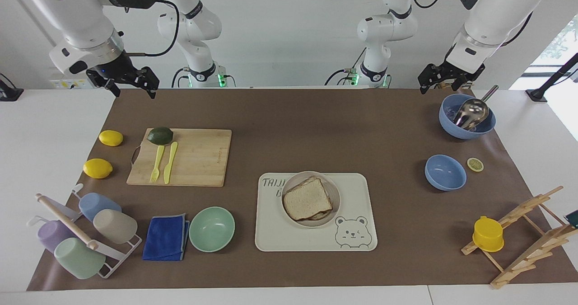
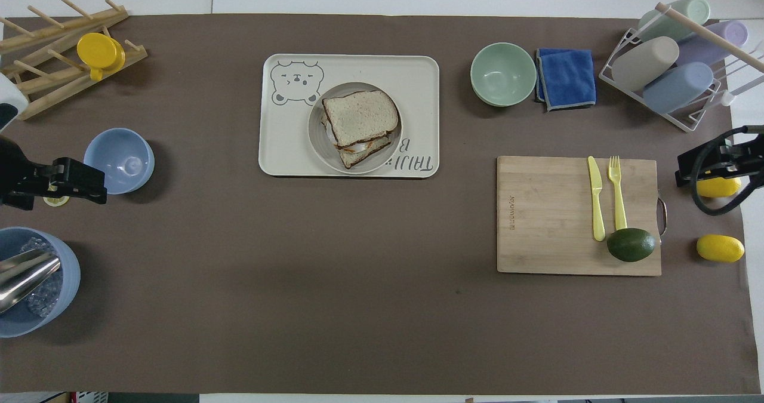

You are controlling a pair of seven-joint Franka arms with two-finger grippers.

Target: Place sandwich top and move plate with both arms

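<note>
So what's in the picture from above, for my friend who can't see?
A sandwich sits on a plate on a bear tray. The open left pincer hovers beside a blue bowl.

Two glossy white jointed arms, the left arm (image 1: pixel 490 13) and the right arm (image 1: pixel 74 18), carry rounded shells with black panels and dark bands at the joints. Loose black cables loop along both. Silver collars ring the wrists above the black left gripper (image 1: pixel 445 77) and right gripper (image 1: pixel 131 81). Green lights glow at the two bases.
</note>
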